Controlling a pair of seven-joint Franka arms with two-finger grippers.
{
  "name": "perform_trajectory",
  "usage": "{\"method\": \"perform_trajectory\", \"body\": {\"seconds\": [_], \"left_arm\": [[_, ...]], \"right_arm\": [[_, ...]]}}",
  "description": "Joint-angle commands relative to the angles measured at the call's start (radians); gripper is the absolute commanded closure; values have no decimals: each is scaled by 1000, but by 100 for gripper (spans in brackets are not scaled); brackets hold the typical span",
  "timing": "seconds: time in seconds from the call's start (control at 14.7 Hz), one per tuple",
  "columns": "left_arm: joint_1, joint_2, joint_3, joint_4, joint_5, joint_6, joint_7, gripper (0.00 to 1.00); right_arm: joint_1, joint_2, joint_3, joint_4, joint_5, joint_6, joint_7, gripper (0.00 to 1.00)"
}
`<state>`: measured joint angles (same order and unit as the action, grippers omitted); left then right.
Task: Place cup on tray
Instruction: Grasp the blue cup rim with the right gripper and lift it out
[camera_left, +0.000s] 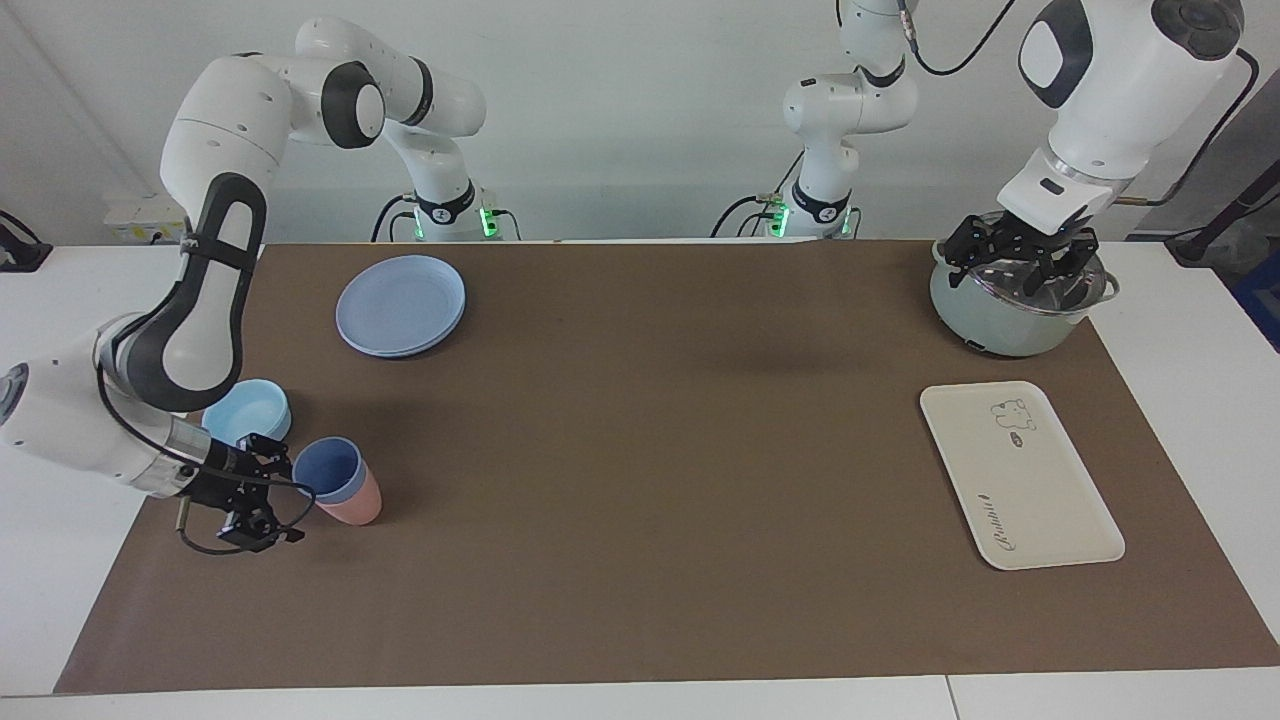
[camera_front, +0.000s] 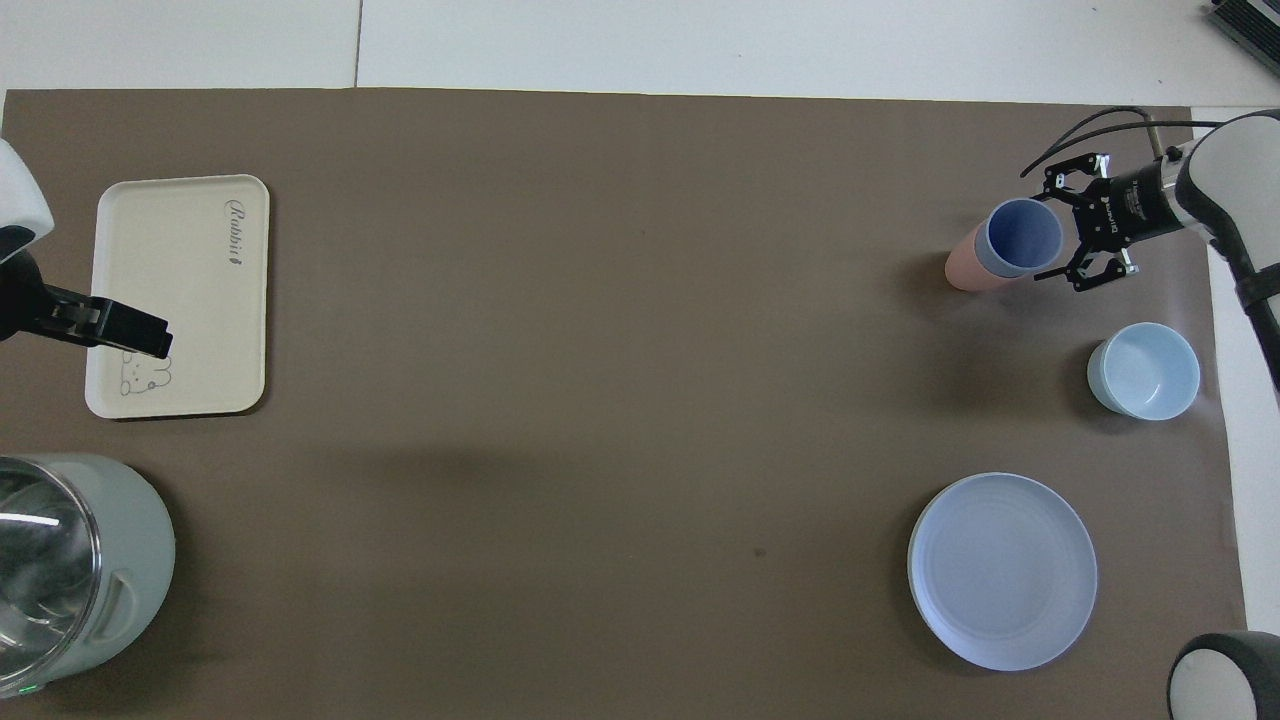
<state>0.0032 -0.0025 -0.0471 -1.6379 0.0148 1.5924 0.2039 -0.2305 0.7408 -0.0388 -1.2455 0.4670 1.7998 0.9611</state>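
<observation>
You have a white table (camera_left: 1190, 400) (camera_front: 700, 45) covered by a brown mat (camera_left: 640, 460) (camera_front: 600, 300). At the left arm's end of the mat you see the cream tray (camera_left: 1020, 475) (camera_front: 180, 295), with a pale green pot (camera_left: 1015, 300) (camera_front: 75, 565) nearer to the robots. At the right arm's end you see a round blue plate (camera_left: 400, 304) (camera_front: 1002, 570), a light-blue bowl (camera_left: 248, 412) (camera_front: 1143, 369), and a pink tumbler (camera_left: 352, 502) (camera_front: 968, 268) carrying the blue cup (camera_left: 330, 470) (camera_front: 1020, 237) inside it.

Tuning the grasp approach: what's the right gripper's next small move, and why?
Probably ease the open right gripper sideways around the periwinkle-blue plastic tumbler, then close. It sits beside the rim, not yet around it; the tumbler is nested in a pink tumbler.
</observation>
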Motion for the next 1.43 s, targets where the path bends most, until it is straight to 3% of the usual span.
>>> {"method": "perform_trajectory", "body": {"seconds": [0.0, 0.88, 1.29, 1.36], "left_arm": [[-14, -31, 9, -34, 11, 18, -12, 0], [-14, -31, 9, -36, 11, 20, -14, 0], [-12, -31, 9, -37, 10, 23, -12, 0], [-11, -31, 9, -37, 11, 23, -12, 0]], "right_arm": [[-9, -58, 8, -95, 50, -2, 22, 3], [5, -101, 10, -209, 182, 33, 31, 1], [7, -159, 10, -354, 312, 109, -73, 0], [11, -162, 10, -358, 311, 93, -79, 19]]}}
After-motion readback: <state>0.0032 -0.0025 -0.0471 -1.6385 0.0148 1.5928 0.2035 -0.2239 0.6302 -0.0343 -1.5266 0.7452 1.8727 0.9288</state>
